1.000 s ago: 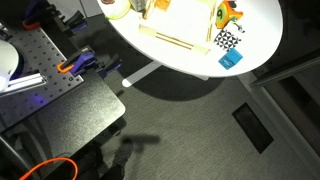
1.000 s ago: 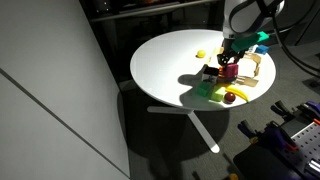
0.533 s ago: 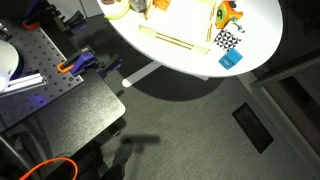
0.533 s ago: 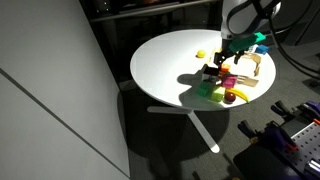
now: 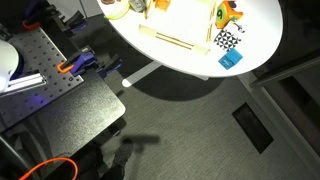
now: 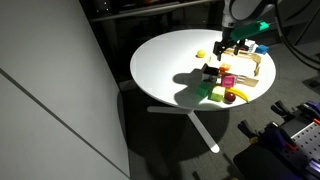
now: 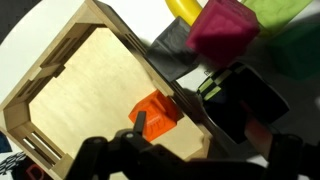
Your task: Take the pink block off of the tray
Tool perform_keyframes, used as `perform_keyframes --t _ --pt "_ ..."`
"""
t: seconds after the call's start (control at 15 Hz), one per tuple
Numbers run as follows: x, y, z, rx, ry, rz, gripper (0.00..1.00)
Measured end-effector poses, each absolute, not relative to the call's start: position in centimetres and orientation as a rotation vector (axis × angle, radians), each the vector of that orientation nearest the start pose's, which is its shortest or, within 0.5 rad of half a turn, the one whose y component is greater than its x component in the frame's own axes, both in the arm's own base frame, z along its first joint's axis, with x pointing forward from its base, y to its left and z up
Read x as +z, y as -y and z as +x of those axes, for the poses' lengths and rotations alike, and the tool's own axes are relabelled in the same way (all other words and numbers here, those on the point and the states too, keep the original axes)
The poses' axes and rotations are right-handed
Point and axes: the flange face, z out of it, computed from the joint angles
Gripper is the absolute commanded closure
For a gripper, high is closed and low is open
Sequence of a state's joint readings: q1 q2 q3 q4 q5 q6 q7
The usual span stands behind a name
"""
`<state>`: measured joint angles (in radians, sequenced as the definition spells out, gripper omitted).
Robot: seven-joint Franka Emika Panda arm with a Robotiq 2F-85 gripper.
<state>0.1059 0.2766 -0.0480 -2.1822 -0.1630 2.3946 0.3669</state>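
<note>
Round white table [image 6: 165, 65] carried the tray [image 7: 85, 85]. Gripper [image 6: 232, 46] hung above the tray, fingers spread, nothing held. Pink block [image 7: 222, 30] sat outside the tray, just beside its rim. Orange block [image 7: 155, 116] lay inside the tray.

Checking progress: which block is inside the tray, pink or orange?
The orange block, lying on the tray floor; the pink block sits outside its rim.
</note>
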Motion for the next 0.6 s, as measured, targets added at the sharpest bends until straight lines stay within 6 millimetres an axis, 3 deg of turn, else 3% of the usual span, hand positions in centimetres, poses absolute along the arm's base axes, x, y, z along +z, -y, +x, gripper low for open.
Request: perform_keyframes --t 0.6 --pt "31.4 -2.8 52.2 0.353 -0.138 -3.233 0.0"
